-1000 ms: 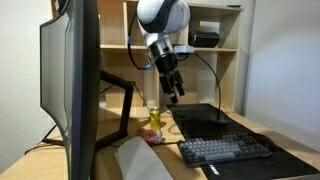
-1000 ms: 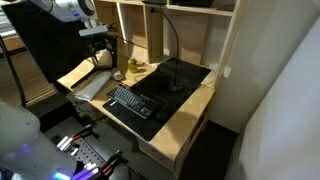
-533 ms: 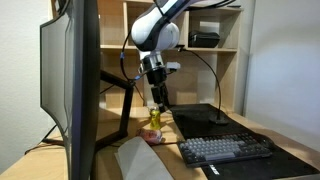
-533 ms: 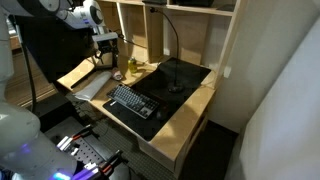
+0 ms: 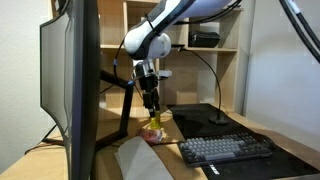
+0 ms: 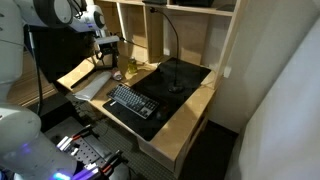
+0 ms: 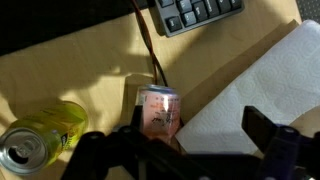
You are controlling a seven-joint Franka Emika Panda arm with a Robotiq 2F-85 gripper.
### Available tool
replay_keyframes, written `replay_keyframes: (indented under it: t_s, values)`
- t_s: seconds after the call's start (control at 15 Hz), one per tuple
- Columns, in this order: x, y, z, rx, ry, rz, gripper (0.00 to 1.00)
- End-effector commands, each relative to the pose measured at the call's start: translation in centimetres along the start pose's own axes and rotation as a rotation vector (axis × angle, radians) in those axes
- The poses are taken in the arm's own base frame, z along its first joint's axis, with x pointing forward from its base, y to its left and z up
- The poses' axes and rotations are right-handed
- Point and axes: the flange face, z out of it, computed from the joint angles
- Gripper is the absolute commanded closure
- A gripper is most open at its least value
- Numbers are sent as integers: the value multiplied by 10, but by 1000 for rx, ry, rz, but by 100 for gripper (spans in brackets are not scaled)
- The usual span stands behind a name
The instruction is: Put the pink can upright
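A wooden shelf unit [image 5: 228,75] backs the pale wooden desk [image 6: 190,110], where a big dark monitor [image 5: 70,90] stands at one end, with a black mat [image 5: 205,118], a keyboard [image 5: 225,150] and a white sheet [image 7: 255,75] spread over the top. The claw [image 5: 150,108] hangs low over the desk beside the mat, its jaws wide apart and holding nothing. In the wrist view the pink can [image 7: 158,110] lies on the bare wood right under the claw [image 7: 190,140], between the fingers and untouched, just beside the sheet's edge, with a yellow can [image 7: 45,135] standing upright nearby.
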Motion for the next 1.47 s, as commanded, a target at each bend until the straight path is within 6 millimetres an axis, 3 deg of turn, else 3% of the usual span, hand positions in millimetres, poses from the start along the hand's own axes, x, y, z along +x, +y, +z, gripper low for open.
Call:
replay_keyframes:
  t_s: [0.0,0.47,0.6,0.67,0.93,1.4]
  values:
    - [6,2,5,-16,14,-9,0]
    - [16,13,28,-18,123,48,0]
    - [7,9,14,21,177,47,0]
    - [18,11,26,-2,123,46,0]
    - [12,12,10,-29,148,62,0]
    - [18,14,5,-88,195,124,0]
